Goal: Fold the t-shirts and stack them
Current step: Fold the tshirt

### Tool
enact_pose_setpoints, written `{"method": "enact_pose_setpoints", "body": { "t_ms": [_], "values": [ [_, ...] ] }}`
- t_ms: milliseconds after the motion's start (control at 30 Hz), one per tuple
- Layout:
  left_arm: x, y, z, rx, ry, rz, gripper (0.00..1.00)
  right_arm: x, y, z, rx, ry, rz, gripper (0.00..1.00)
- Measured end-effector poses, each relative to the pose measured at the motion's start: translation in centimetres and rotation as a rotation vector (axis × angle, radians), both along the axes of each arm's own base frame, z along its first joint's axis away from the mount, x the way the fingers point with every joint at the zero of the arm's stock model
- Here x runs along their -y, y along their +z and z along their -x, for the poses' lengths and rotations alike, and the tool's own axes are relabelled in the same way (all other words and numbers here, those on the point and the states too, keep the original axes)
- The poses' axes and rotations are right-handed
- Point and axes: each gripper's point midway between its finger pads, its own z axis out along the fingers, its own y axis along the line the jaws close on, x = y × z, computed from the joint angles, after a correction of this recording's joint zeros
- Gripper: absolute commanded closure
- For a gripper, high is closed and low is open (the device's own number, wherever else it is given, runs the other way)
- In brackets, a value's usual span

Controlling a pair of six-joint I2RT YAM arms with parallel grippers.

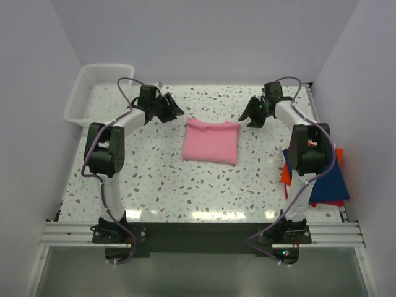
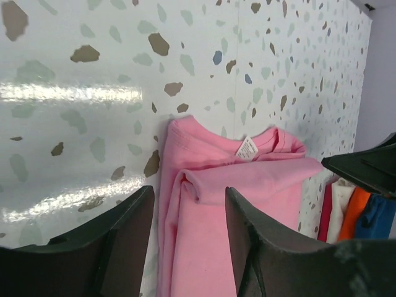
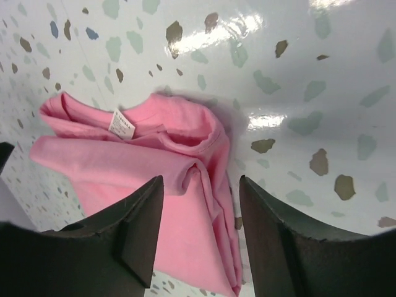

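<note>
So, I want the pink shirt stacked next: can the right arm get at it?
Probably yes: the right gripper hangs open beside the pink shirt, nothing between them but bare table.

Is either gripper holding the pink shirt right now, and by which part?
Nothing is held. The left gripper and right gripper are both open with nothing between their fingers. The pink shirt lies folded on the table.
</note>
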Motion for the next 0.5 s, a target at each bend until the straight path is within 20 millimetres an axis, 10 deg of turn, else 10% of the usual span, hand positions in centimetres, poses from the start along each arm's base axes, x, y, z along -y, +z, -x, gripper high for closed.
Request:
{"method": "enact_pose_setpoints", "body": {
  "t_ms": [267,500],
  "values": [
    [-0.5,4.3,1.6,0.094,0.015,-0.031,0.95,-2.4,6.6,3.2,0.172,0.039,0.116,0.70],
    [5.2,3.4,5.3,0.081,-0.113,-0.058,1.00,-9.0,6.6,5.0,0.214,0.190,0.110,0.76]
  ]
}}
